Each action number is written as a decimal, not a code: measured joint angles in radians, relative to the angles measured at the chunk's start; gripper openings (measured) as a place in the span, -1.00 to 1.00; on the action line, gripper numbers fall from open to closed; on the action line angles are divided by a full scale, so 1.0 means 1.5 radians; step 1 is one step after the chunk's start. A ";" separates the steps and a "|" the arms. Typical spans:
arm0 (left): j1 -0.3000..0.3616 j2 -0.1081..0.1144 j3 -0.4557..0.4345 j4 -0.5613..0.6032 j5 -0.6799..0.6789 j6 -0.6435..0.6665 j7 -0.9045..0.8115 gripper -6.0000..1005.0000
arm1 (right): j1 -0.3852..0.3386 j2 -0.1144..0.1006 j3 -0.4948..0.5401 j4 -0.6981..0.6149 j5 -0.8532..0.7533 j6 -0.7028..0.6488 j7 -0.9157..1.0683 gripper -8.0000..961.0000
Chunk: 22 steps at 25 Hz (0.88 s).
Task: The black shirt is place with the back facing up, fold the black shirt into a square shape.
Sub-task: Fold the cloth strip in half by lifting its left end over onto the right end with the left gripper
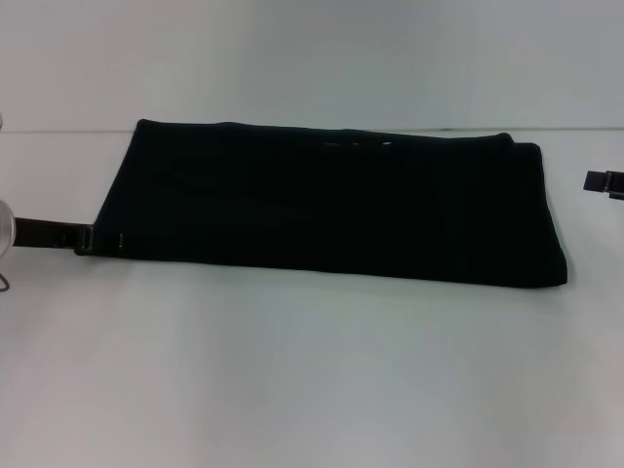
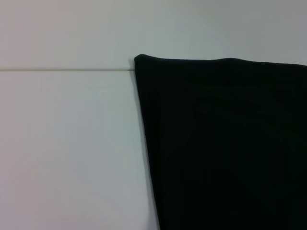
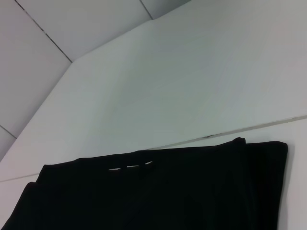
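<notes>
Bare table; black shirt folded flat.

No writing, label or number can be read anywhere here. The black shirt carries no legible print.

The black shirt lies folded into a wide flat band across the middle of the desk, low enough to pass over. Bare desk runs wide open at 6 o'clock and beyond the shirt at 12. The left gripper touches the shirt's 9 o'clock corner; the right gripper stands apart at 3 o'clock.
</notes>
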 joint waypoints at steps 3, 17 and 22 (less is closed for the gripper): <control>0.002 0.000 0.001 0.000 0.000 -0.001 0.000 0.53 | -0.001 0.000 0.000 0.000 0.000 0.000 0.000 0.36; -0.002 0.002 0.006 0.001 0.001 0.003 0.004 -0.46 | -0.003 -0.001 -0.003 0.001 -0.068 -0.010 0.018 0.23; -0.005 0.002 0.011 0.001 0.001 0.004 0.004 -0.83 | 0.004 0.002 -0.005 0.021 -0.093 -0.011 0.021 0.23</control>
